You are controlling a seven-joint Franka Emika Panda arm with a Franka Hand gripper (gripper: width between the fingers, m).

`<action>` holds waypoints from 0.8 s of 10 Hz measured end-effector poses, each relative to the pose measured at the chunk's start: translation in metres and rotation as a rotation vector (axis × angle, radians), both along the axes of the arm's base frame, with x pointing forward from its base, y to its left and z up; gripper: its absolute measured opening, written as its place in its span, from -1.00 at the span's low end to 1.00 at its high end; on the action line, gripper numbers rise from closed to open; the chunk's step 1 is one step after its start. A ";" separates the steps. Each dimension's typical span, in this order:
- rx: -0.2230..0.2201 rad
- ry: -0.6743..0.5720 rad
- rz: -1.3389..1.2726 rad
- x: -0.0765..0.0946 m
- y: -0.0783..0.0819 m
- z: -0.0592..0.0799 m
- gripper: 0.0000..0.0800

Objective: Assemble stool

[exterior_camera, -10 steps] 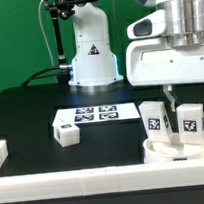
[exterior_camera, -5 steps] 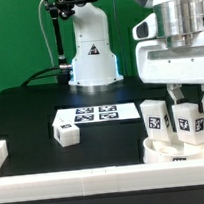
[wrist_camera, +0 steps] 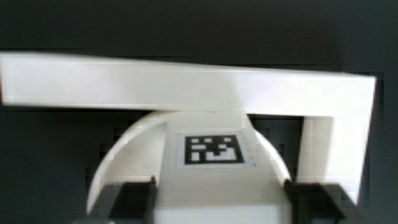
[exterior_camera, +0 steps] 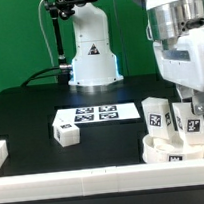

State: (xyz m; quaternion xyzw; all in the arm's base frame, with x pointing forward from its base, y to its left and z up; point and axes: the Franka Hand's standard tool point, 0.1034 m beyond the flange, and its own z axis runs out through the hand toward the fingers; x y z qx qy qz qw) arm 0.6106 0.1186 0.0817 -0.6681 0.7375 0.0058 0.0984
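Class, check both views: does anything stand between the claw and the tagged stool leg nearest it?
Nothing visible does. The claw straddles the leg, which stands on the seat, with one finger on either side of it.

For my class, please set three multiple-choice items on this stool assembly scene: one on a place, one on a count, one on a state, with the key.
1. Where is the loose blocky white plastic leg?
A. on a white rail
B. on the black table beside the marker board
C. in mid-air

2. How many legs stand on the round white plastic seat?
A. none
B. four
C. two

3. The gripper is:
A. shut on a standing leg
B. open above bare table
C. holding the marker board

Key: B, it lies alone on the table; C, the held leg and the other leg are upright there; A, its fingers clasp the tagged leg.
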 end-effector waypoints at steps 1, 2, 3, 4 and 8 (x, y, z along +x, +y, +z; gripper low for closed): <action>0.010 0.007 -0.054 0.000 0.000 0.000 -0.16; 0.031 0.014 -0.137 0.000 -0.001 0.000 -0.16; 0.042 0.019 -0.181 0.000 -0.001 0.000 -0.16; 0.050 0.022 -0.198 0.000 0.001 0.000 0.14; 0.053 0.003 -0.133 0.004 0.003 0.016 0.57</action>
